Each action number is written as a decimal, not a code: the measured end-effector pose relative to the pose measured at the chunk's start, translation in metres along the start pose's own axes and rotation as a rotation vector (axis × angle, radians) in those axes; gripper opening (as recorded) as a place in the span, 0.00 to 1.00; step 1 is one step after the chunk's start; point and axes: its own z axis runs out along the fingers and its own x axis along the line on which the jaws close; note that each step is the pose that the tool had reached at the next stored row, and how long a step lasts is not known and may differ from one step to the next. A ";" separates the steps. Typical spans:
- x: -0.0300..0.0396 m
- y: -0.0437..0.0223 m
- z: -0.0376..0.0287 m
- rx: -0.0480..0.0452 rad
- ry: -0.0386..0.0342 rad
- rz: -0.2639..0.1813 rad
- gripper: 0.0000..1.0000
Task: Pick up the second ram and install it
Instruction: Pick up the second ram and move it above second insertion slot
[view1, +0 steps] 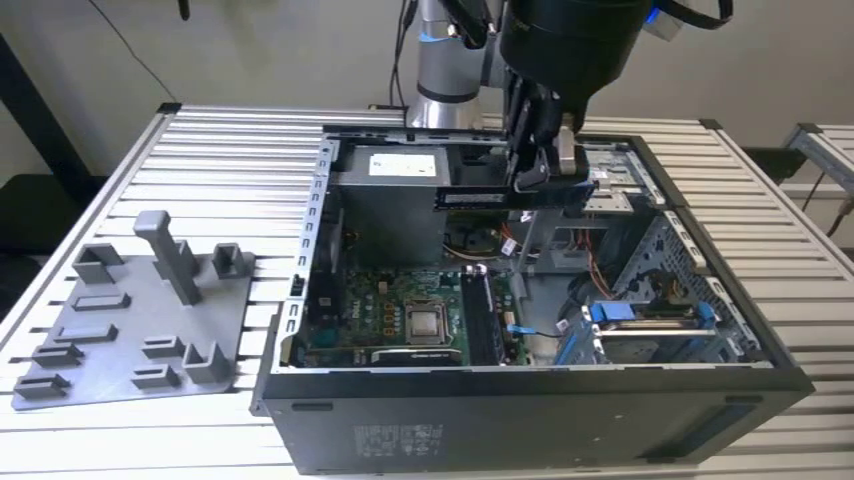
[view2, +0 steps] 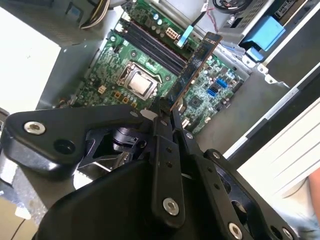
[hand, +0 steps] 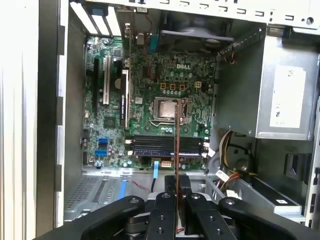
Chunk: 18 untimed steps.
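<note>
My gripper (view1: 541, 180) hangs over the open computer case (view1: 747, 345) and is shut on the second ram (view1: 483, 197), a thin narrow stick that lies level in the exterior view, above the case's back half. In the second wrist view the ram (view2: 197, 62) juts out from between the fingers (view2: 159, 131) over the green motherboard (view2: 107, 62). In the first wrist view the ram (hand: 176, 135) shows edge-on, crossing the dark memory slots (hand: 150, 145) just beside the processor socket (hand: 165, 107). It hangs in the air, apart from the board.
A grey power-supply box (view1: 394, 165) sits in the case's far corner. Blue drive latches (view1: 641, 312) and cables (view1: 534, 250) lie on the exterior view's right. A grey fixture plate (view1: 134, 320) with posts lies on the slatted table (view1: 227, 150) to the left.
</note>
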 end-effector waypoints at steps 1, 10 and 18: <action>0.0001 -0.0010 0.0006 0.0007 0.0000 0.006 0.14; -0.0193 -0.0022 0.0066 0.0027 0.0001 0.023 0.14; -0.0453 -0.0029 0.0121 0.0027 0.0001 0.023 0.14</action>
